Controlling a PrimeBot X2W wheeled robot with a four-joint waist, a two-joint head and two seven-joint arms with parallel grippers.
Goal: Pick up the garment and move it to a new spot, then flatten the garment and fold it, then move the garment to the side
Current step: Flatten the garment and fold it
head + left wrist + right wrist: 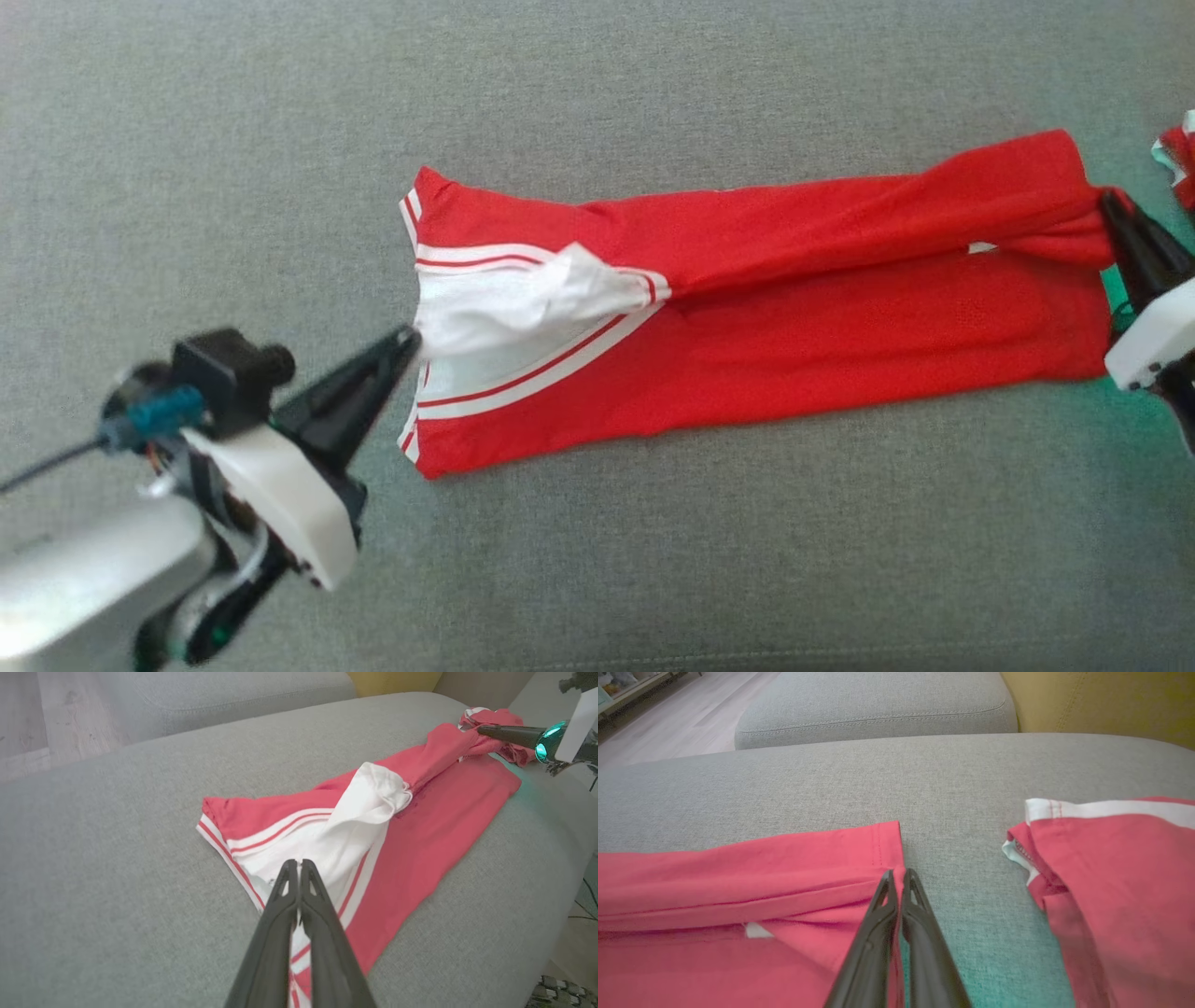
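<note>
The garment [794, 317] is red with white stripes and a white inner part. It lies stretched left to right on the grey sofa cushion [653, 560], with its upper long edge folded over toward the middle. My left gripper [411, 338] is shut on the white cloth at the garment's left end, seen close up under the left gripper [299, 863] on the garment [420, 826]. My right gripper [1109, 198] is shut on the bunched red hem at the right end. The right wrist view has the right gripper [899, 873] pinching the corner of the garment [738, 882].
A second red piece with white trim [1111, 868] lies just right of the right gripper, at the head view's edge [1181, 159]. Another grey cushion [878, 700] and a yellow cushion [1101, 700] stand behind. Wooden floor [46, 709] lies beyond the sofa.
</note>
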